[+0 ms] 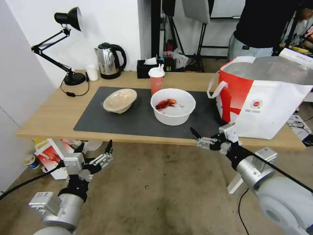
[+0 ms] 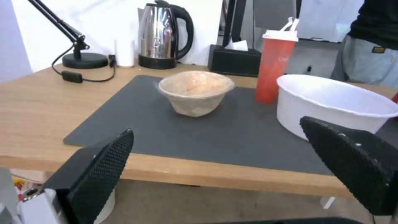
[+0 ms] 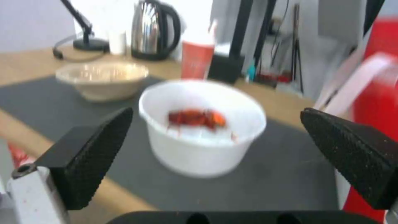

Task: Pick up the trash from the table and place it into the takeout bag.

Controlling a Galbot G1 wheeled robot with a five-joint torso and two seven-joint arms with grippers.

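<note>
- The left gripper [image 1: 94,150] is seen below the worktop's near edge, over the floor, with its fingers spread and nothing held between them.
- A shallow beige bowl [image 1: 119,100] is found on the left part of the dark grey mat [image 1: 137,120]; it sits upright, and nothing can be made out inside it.
- A black desk lamp [image 1: 67,45], a small white cup [image 1: 92,72] and a steel kettle [image 1: 109,61] are lined up along the far edge of the worktop [image 1: 49,114], behind the mat.
- A red lidded drink cup [image 1: 156,81] stands upright at the mat's far edge, with a black tissue box [image 1: 146,68] just behind it.
- A large round white bowl [image 1: 173,106] is placed near the mat's middle, just in front of the drink cup; red crayfish scraps [image 1: 165,103] lie inside it.
- Bare mat is left open between the 2 bowls and along the front strip up to the worktop's near edge.
- The right gripper [image 1: 199,137] is held at the near edge of the worktop, in front of the white bowl and to its right, fingers parted and empty.
- The takeout bag [image 1: 264,98] stands at the right end of the worktop, its mouth open and silver lining visible; its white handle [image 1: 217,87] hangs toward the white bowl. What it holds cannot be told.
</note>
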